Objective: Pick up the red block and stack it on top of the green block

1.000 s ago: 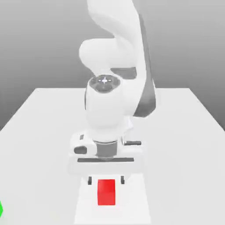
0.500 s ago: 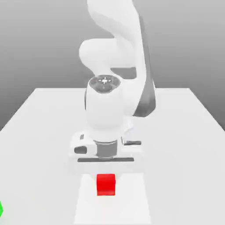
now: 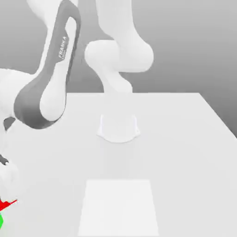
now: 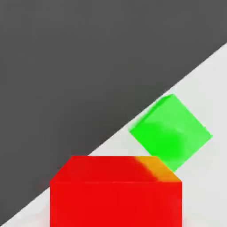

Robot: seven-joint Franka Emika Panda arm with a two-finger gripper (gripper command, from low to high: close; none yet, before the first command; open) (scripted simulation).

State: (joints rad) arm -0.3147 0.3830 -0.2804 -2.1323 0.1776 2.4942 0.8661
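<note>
Tool (image 3: pixel 6 196) swung across near green block (image 4: pixel 171 133), holding red block (image 4: pixel 116 203).

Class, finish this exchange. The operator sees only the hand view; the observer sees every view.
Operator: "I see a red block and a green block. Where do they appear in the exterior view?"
Observer: The red block is at the exterior view's left edge, just above the green block in the picture.
Operator: Does the robot arm carry any lettering?
Observer: Yes, "FRANKA" is written on the white-and-grey arm.
Operator: Are the blocks on any marked area?
Observer: A pale four-sided patch lies on the table, but both blocks appear well to the exterior view's left of it.
</note>
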